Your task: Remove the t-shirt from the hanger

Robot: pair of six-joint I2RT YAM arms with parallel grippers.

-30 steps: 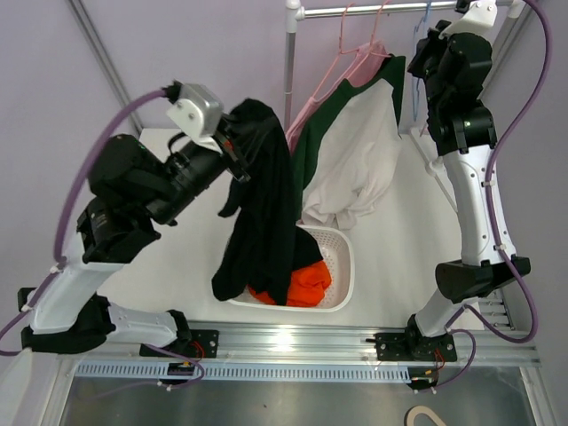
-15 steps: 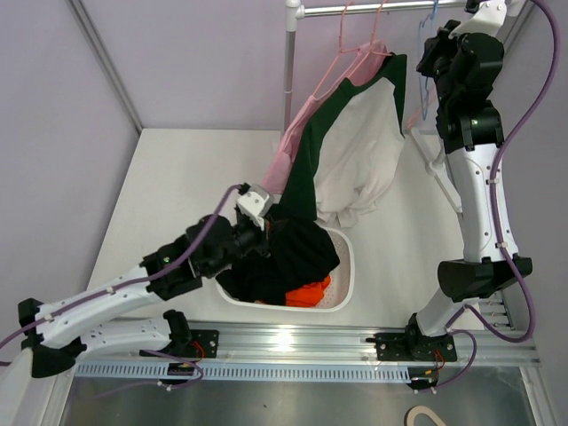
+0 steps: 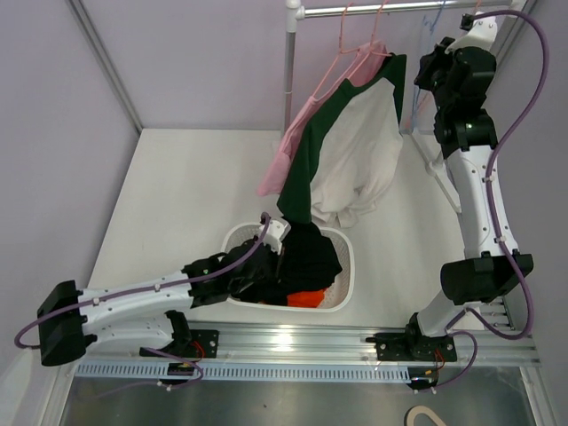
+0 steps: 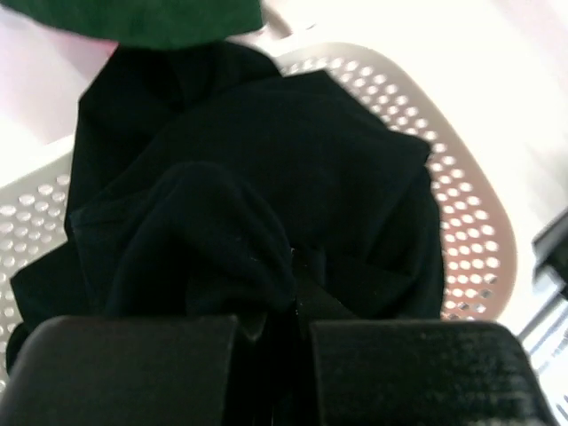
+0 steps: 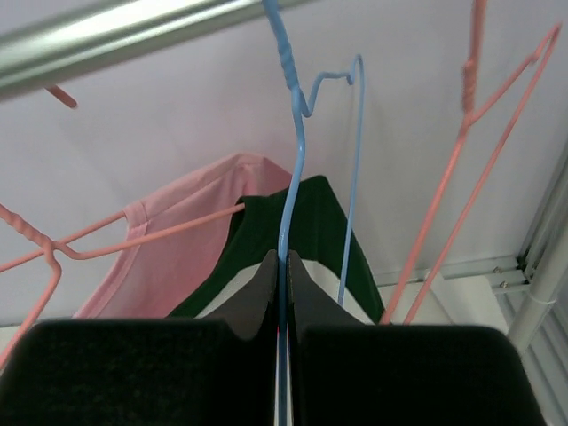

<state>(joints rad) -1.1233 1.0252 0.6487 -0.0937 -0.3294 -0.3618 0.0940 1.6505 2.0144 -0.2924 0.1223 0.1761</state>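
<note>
Left gripper (image 4: 275, 324): low inside the white basket (image 3: 344, 266), jaws clenched on a fold of the black t-shirt (image 4: 266, 177). The t-shirt is off any hanger, bunched in the basket and heaped over its far rim. An orange garment (image 3: 306, 297) shows beneath it on the near side. The basket sits at the middle of the desk's near edge.

Right gripper (image 5: 281, 266): raised at the rail (image 5: 133, 27), pinched tight on the bare blue hanger (image 5: 288, 160).

On the rail: a green-and-white shirt (image 3: 355, 142) and a pink shirt (image 3: 288, 146), both on pink hangers (image 3: 351, 53).
</note>
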